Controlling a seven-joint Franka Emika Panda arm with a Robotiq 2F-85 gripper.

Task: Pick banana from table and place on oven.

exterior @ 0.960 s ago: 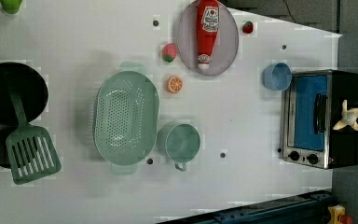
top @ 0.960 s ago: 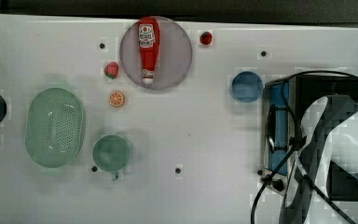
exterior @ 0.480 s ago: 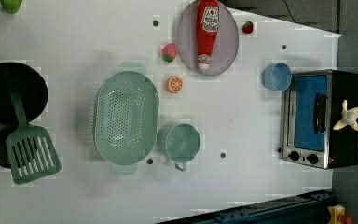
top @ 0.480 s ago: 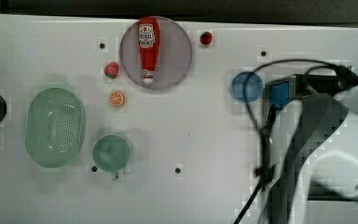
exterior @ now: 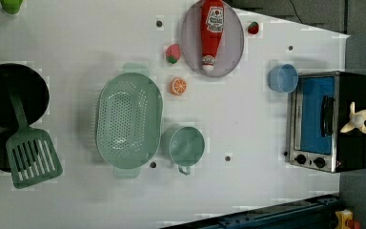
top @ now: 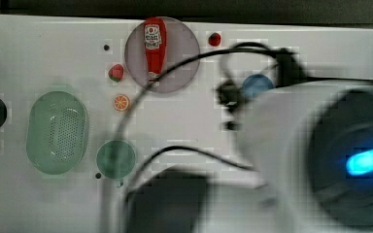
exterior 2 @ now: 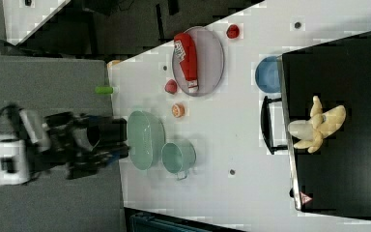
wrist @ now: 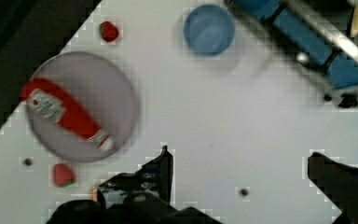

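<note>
While the gripper hangs wide open and empty, peeled banana atop oven, right of frame, long axis roughly horizontal, peel splayed.

Pale yellow banana, black oven with blue door, white table, red ketchup bottle.

blue cup beside oven, table centre open
</note>
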